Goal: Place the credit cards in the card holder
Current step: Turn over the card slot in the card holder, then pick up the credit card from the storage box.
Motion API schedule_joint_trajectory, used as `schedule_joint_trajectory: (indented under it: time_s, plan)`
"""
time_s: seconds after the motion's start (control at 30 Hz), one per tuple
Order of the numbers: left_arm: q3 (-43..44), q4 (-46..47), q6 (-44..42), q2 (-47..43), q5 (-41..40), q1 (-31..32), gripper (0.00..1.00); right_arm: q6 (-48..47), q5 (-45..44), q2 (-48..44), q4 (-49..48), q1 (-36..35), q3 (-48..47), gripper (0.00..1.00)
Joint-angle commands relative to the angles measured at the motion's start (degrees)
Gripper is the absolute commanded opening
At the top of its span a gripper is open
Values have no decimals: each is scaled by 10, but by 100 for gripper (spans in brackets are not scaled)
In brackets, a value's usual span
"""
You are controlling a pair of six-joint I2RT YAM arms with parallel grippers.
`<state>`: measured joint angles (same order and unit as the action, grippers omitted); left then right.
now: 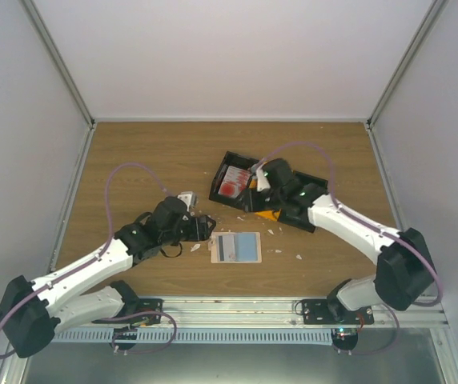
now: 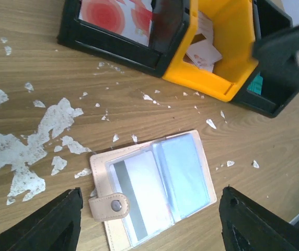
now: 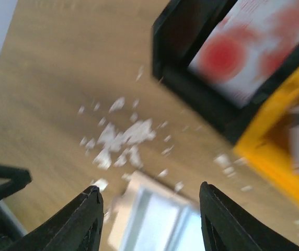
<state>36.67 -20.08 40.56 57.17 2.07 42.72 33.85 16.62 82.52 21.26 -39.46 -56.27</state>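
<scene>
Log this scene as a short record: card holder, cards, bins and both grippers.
card holder: lying open, sleeves facing up
left sleeve: striped card
right sleeve: pale blue card
red-marked card: in the black bin
orange bin: white pieces inside
left gripper: open, empty, by the card holder
right gripper: open, empty, near the bins

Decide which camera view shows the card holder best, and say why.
The left wrist view: the card holder lies open and sharp, its snap tab plain. The top external view shows it whole but small; the right wrist view catches only a blurred part at the bottom edge.
</scene>
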Motion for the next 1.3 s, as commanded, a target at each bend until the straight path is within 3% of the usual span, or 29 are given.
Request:
schedule_joint_trajectory:
  time_s: [0.0,0.23,0.5,0.8,1.13,1.27]
  plan:
    - [26,-3,-23,-11,1,-24,74,-115,-66,-31,81,71,-47,52]
    - [45,19,-8,29,40,-72,81,-240,-57,21,110,120,-165,55]
    - [72,96,3,130,89,-113,76,-336,-50,170,155,121,-299,53]
    - [76,138,-4,207,134,-123,72,-456,-56,173,184,132,-243,50]
    - [67,160,-6,237,159,-124,72,-471,-93,187,169,113,-174,70]
    - [67,167,-9,251,170,-125,72,-462,-125,199,172,113,-177,72]
